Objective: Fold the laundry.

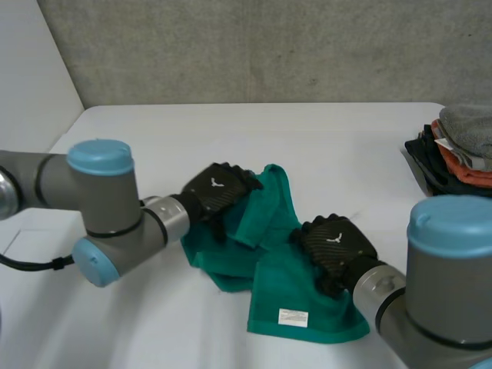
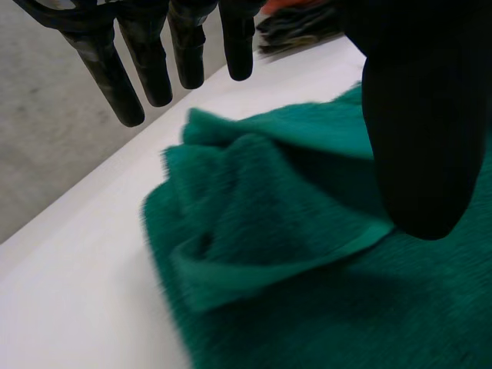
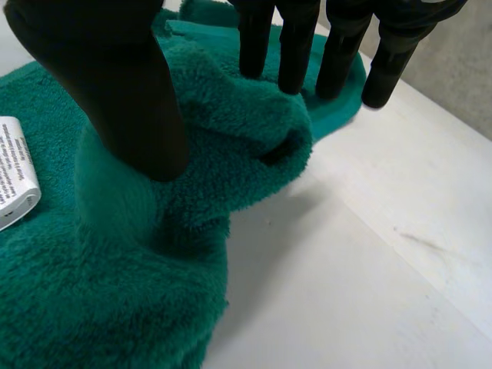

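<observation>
A green towel (image 1: 277, 269) lies crumpled in the middle of the white table (image 1: 323, 146), its white label (image 1: 293, 317) facing up near the front edge. My left hand (image 1: 215, 192) hovers over the towel's left, bunched part. In the left wrist view its fingers (image 2: 146, 61) are straight and spread away from the thumb (image 2: 423, 131), holding nothing above the towel (image 2: 292, 231). My right hand (image 1: 334, 242) rests on the towel's right edge. There the thumb (image 3: 115, 100) presses into the pile and straight fingers (image 3: 280, 46) stand behind a raised ridge of towel (image 3: 238, 138).
A stack of folded clothes (image 1: 460, 150), grey on top with orange and dark layers beneath, sits at the table's right edge. A grey wall runs along the back. Bare table surface stretches behind and left of the towel.
</observation>
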Action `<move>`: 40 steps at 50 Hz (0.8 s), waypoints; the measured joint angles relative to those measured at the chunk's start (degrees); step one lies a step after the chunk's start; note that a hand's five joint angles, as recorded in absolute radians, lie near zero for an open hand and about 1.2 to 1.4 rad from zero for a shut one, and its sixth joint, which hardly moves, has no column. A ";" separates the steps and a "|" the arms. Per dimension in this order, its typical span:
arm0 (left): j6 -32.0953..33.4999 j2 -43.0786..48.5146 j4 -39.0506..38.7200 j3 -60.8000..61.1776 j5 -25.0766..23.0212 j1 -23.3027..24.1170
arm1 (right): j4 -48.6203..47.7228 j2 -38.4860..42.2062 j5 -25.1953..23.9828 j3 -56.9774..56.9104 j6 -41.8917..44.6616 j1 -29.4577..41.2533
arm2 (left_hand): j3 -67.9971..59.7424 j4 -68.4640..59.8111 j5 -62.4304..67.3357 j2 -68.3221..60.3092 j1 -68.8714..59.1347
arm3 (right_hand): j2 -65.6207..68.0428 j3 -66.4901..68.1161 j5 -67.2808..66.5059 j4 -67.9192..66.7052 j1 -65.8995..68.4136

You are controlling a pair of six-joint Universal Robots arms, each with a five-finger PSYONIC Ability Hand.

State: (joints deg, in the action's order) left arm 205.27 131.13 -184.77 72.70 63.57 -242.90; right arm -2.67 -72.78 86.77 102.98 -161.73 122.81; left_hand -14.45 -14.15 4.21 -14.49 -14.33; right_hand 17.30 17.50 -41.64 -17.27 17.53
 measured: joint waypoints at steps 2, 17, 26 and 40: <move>0.18 0.83 -0.50 -0.42 0.06 1.13 | -2.38 0.59 0.10 0.88 0.22 0.51 | -1.52 -1.45 1.68 -1.60 -1.84 | 3.65 3.76 3.79 -4.04 3.62; 1.29 7.41 -6.89 -13.14 10.10 4.78 | -9.74 3.74 3.68 -7.19 3.56 -0.41 | -53.49 -54.35 51.64 -53.81 -51.14 | 48.75 50.15 -14.45 -51.06 45.03; 0.53 -5.27 -21.78 -17.18 19.39 1.15 | -19.90 -0.02 4.45 -21.16 9.80 -4.52 | -53.58 -54.37 51.64 -53.88 -51.14 | 48.74 50.15 -14.83 -51.10 45.03; -0.41 -23.41 -21.46 5.85 19.10 -5.54 | -22.02 -5.26 -0.25 -19.03 10.43 -9.15 | -53.59 -54.39 51.64 -53.90 -51.14 | 48.74 50.15 -15.21 -51.15 45.03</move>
State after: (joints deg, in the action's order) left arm 204.86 107.72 -206.23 78.56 82.67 -248.44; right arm -24.69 -78.05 86.51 83.95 -151.30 113.66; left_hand -68.04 -68.54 55.85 -68.39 -65.47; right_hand 66.04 67.65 -56.86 -68.42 62.56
